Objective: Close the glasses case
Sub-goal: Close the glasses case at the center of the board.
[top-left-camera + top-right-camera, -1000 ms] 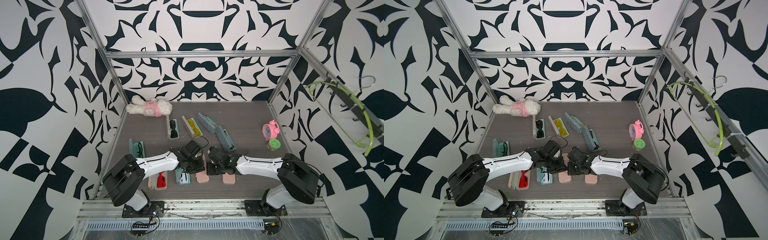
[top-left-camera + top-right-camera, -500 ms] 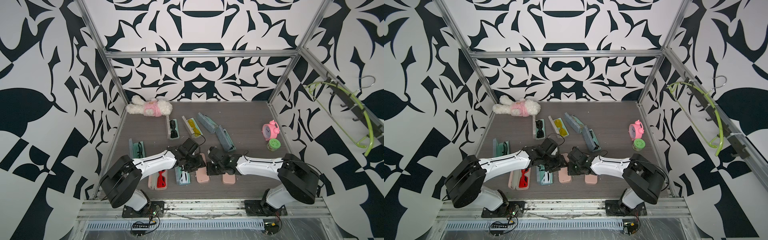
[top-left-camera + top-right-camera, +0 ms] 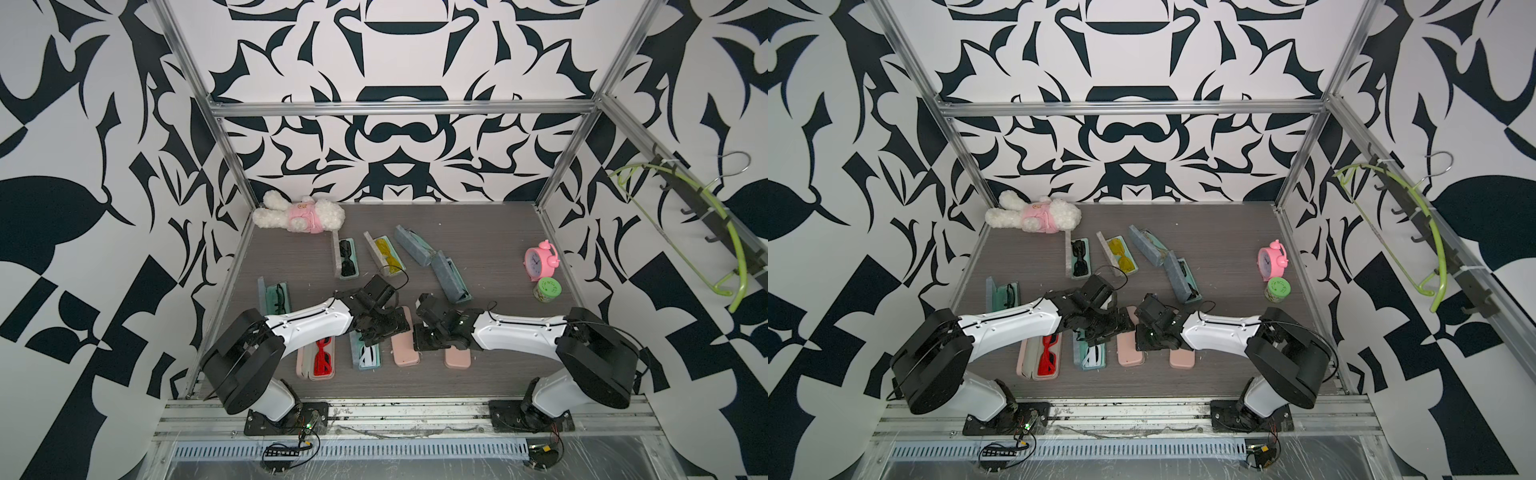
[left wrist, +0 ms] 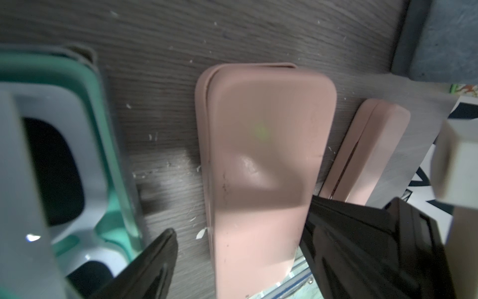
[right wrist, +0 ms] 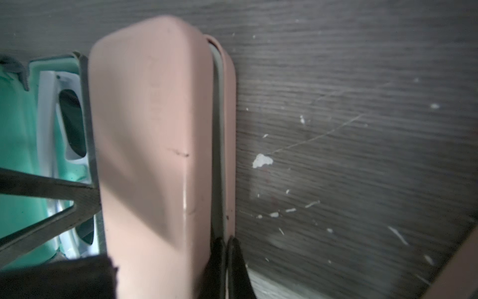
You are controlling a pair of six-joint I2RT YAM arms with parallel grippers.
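Observation:
The pink glasses case (image 3: 405, 351) (image 3: 1130, 353) lies on the dark table between my two arms. Its lid is down, with a thin grey slit along one long edge (image 5: 217, 129). In the left wrist view the case (image 4: 263, 165) runs between the fingers of my left gripper (image 4: 240, 248). That gripper (image 3: 386, 328) is open just above the case and holds nothing. My right gripper (image 5: 225, 248) (image 3: 424, 338) is shut, its tips against the case's rim (image 5: 230, 129) beside that slit.
A second pink case (image 3: 457, 357) lies shut to the right. An open teal case with white glasses (image 3: 368, 357) lies close on the left, then a pink case with red glasses (image 3: 318, 361). Several more cases, a plush toy (image 3: 299, 216), a pink clock (image 3: 540, 262) and a green jar (image 3: 546, 291) stand farther back.
My left gripper's jaws have spread wide apart over the pink case. The right arm and its shut gripper have stayed where they were.

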